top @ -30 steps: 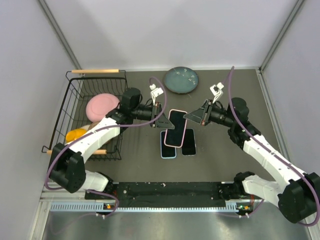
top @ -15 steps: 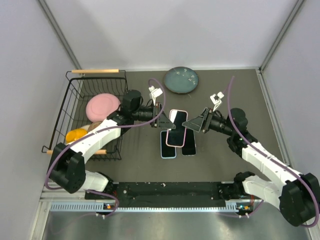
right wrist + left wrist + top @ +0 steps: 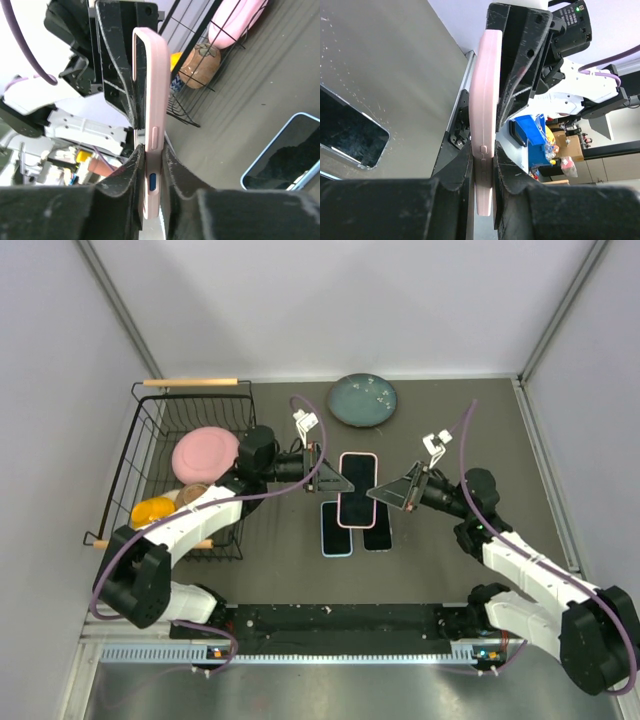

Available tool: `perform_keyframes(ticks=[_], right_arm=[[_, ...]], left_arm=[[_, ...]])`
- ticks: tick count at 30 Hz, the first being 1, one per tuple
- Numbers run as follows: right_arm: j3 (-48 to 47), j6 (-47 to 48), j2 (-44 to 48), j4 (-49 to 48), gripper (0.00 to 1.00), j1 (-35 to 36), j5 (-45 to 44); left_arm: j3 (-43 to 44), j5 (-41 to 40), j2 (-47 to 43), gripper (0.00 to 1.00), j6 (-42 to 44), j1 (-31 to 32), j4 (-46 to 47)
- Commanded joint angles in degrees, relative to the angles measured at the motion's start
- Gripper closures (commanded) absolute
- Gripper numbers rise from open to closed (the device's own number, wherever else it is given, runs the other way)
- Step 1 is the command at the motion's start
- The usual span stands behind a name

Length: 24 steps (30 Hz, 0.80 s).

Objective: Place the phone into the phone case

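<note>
The left gripper (image 3: 340, 483) clamps one long edge of the pink phone case (image 3: 357, 495), and the right gripper (image 3: 376, 493) pinches the opposite edge. The case hangs partly over the black phone (image 3: 378, 537) lying flat beneath.

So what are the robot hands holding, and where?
Both hold the pink-cased phone: the left gripper pinches one long edge, and the right gripper pinches the opposite long edge.
</note>
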State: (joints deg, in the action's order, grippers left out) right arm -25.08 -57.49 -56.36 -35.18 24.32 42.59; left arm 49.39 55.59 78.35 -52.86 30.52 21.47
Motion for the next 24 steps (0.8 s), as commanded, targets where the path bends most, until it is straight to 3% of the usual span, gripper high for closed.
perform_keyframes(ticks=[1,3,5,8,10,13,16,17,18,24], right_arm=[[-0.14,-3.41,-0.94,-7.80,0.92,0.65,-0.22],[-0.76,-4.03,-1.65,-8.15,1.00,0.65,-0.49],[-1.46,-4.03,-2.00,-7.36,1.00,0.65,-1.36],[-2.16,-2.54,-1.30,-5.08,1.00,0.73,-2.24],[-3.21,0.08,-0.51,-0.53,1.00,0.65,-3.38],[-7.25,5.26,0.90,9.84,1.00,0.21,-3.74],[-11.12,8.96,2.13,19.22,1.00,-1.20,-4.00],[-12.09,10.11,2.48,22.66,1.00,-1.64,-4.35],[-13.75,11.25,2.92,25.83,1.00,-3.03,-4.70],[-16.13,18.45,6.08,43.14,1.00,-9.72,-6.09]], left_arm=[[0.18,-1.00,-1.18,1.00,-1.20,0.06,6.84],[0.97,-2.94,-1.18,1.00,1.26,0.06,2.97],[2.46,-5.13,-1.18,1.00,5.11,0.06,-3.41],[2.91,-5.23,-1.27,1.00,6.80,0.06,-5.04],[3.08,-5.14,-1.44,0.87,7.07,0.06,-5.21],[4.66,-8.29,-2.40,0.56,10.57,0.06,-11.26],[6.42,-13.05,-3.37,0.40,14.53,-0.03,-16.54],[7.56,-13.23,-3.46,0.05,15.76,-0.03,-17.34],[8.09,-13.75,-3.55,0.01,16.29,-0.03,-17.95],[11.34,-18.49,-5.92,0.01,23.14,0.06,-28.49]])
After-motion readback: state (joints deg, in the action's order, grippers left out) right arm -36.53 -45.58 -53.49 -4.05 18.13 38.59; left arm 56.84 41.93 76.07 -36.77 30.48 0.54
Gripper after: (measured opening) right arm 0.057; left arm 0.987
